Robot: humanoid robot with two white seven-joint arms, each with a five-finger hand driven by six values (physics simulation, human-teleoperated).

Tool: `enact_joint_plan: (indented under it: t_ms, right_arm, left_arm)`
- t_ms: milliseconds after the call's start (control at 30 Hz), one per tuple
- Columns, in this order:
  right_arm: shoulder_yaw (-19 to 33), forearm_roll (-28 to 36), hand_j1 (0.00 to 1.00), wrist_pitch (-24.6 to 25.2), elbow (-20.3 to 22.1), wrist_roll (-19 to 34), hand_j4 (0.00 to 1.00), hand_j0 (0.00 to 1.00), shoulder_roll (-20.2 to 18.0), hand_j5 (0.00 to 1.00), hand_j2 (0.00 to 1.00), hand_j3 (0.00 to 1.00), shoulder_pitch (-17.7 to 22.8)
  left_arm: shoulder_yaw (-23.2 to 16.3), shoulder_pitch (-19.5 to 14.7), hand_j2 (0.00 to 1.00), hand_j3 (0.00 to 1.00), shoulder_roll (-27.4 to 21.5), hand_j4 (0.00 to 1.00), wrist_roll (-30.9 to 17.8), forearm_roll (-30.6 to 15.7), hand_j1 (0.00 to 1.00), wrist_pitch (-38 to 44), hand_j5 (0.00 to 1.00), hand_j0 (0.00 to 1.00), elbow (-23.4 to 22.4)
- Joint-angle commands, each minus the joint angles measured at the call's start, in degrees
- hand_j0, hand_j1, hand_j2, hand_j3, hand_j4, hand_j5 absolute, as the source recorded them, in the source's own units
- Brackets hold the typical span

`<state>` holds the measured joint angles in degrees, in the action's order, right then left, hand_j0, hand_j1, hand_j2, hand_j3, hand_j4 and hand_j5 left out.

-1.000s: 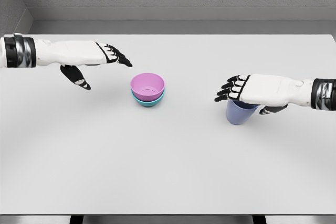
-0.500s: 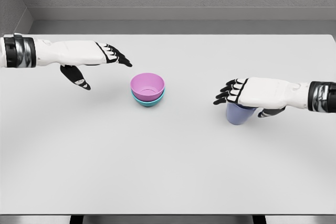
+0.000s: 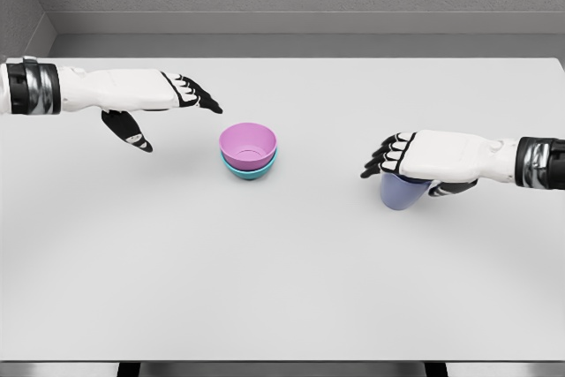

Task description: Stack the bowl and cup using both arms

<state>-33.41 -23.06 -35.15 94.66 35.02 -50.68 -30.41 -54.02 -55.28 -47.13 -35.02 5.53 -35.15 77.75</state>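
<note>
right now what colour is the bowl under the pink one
Teal bowl, only its rim showing beneath the pink bowl in the head view.

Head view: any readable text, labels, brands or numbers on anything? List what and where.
None. No text, label, brand or number shows on the pink bowl, the teal bowl under it, the purple cup, the left hand, the right hand or the white table.
</note>
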Motion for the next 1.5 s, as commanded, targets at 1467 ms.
enact_joint_plan:
  t_ms: [1467]
  right_arm:
    - [0.5,0.5,0.61,0.2,-1.4,0.0,0.61,0.61,2.0,0.61,0.61,0.61,-0.9]
  left_arm:
    - [0.1,0.3,1.00,1.00,-0.6,1.00,0.0,-0.3,1.00,0.2,1.00,1.00,0.5]
